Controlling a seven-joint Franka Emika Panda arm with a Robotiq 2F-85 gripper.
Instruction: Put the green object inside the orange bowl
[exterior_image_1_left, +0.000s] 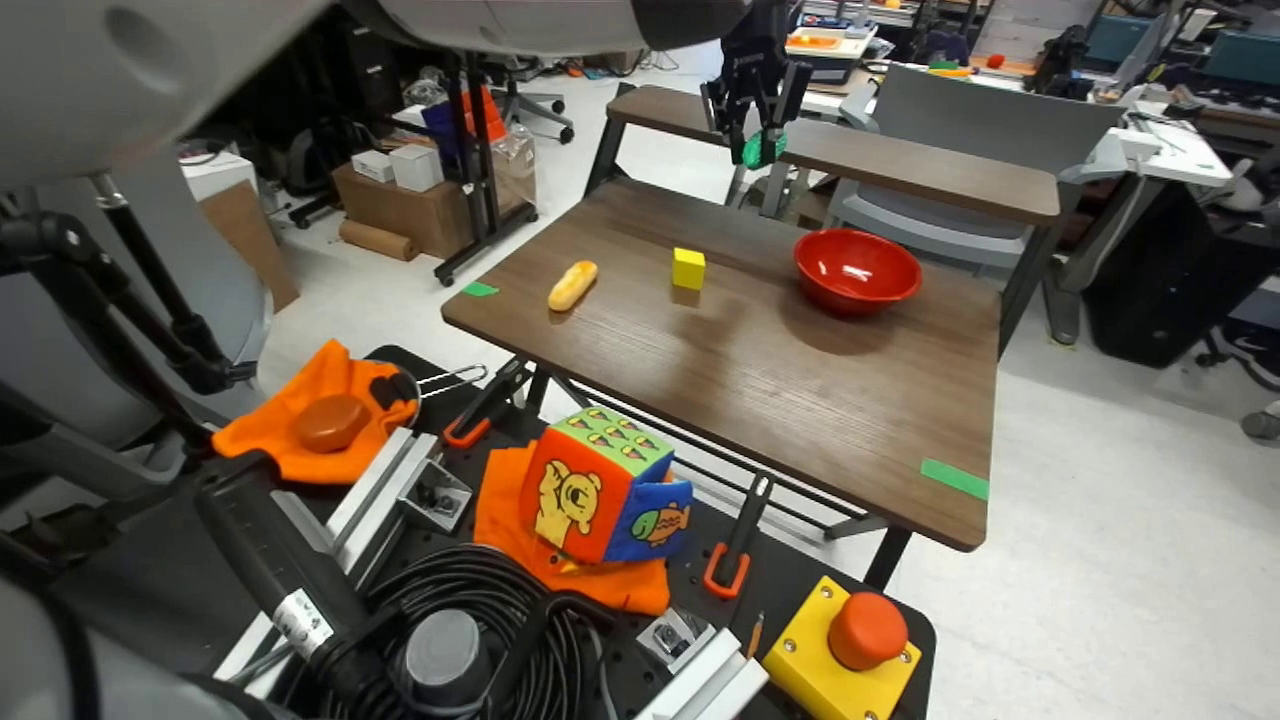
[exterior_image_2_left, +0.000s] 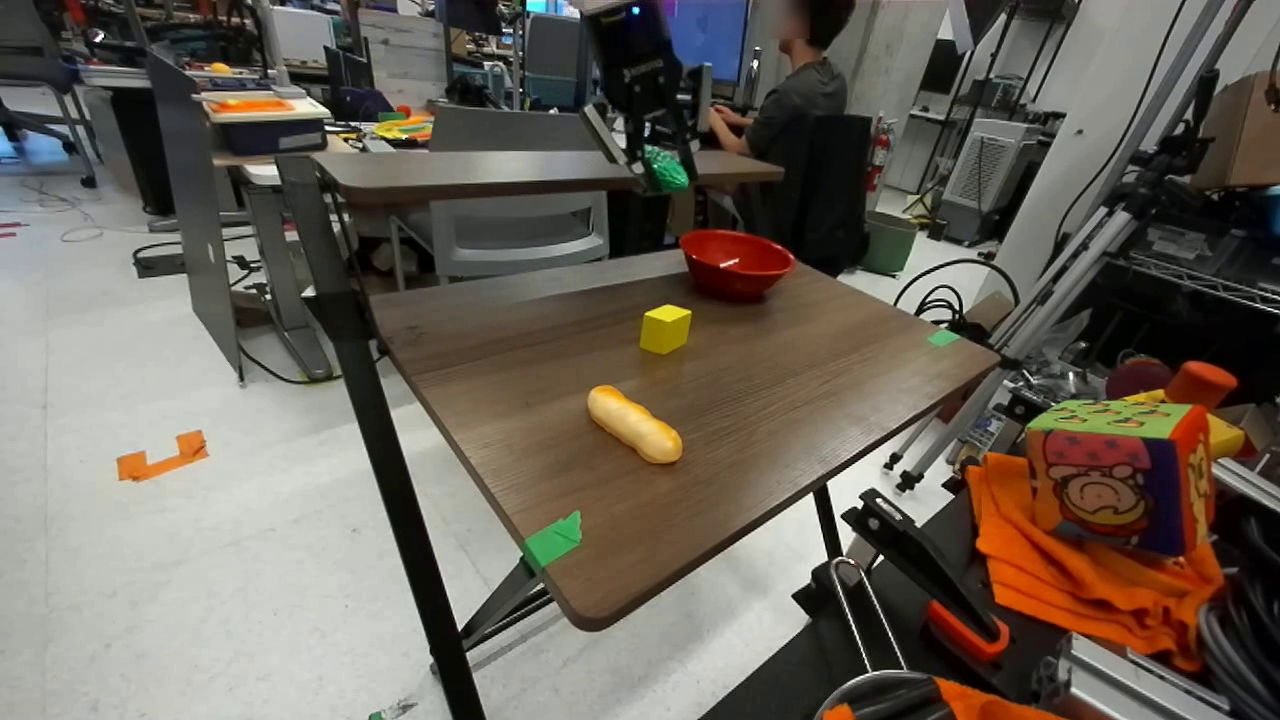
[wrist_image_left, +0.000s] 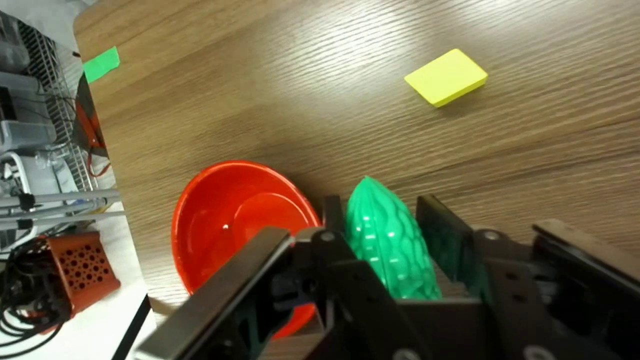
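My gripper (wrist_image_left: 381, 212) is closed around what looks like a bumpy green toy vegetable (wrist_image_left: 391, 245), held over the table (exterior_image_1_left: 850, 430), pointed end outward. In the wrist view the glossy red bowl (wrist_image_left: 207, 210) lies just to its left, so I judge I must shift that way before releasing. I see nothing in the bowl.

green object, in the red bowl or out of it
Out: the gripper holds the green object aloft in both exterior views, and in the wrist view it shows to one side of the red bowl.
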